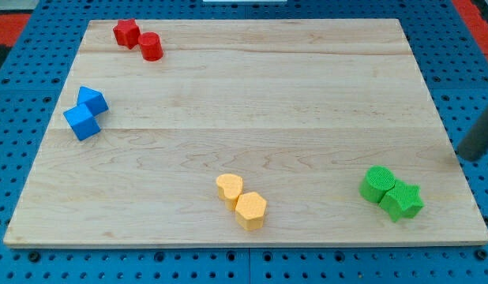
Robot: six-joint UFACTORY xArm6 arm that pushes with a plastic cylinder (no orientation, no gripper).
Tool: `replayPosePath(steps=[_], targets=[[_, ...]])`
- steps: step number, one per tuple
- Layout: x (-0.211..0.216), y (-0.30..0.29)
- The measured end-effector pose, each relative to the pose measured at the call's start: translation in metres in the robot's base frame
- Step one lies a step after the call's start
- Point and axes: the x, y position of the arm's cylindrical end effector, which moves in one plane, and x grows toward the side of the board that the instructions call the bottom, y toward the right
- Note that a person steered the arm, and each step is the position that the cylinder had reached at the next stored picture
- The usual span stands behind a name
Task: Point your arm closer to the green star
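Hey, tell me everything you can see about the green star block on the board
The green star is a small, solid bright green block with stubby points, lying flat near the wooden board's bottom right corner in the view. Its upper left side touches the green cylinder. Nothing else touches it. My tip sits off the board's right edge, above and right of the star, apart from it.

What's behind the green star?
Just behind the green star block, touching it toward the view's upper left, sits a green round block. Nothing hides it. My tip is off to the right.
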Motion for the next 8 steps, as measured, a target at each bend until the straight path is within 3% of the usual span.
replayPosePath(steps=[2, 3, 5, 8], targets=[[0.083, -0.016], [0.095, -0.025], [0.087, -0.036], [0.087, -0.102]])
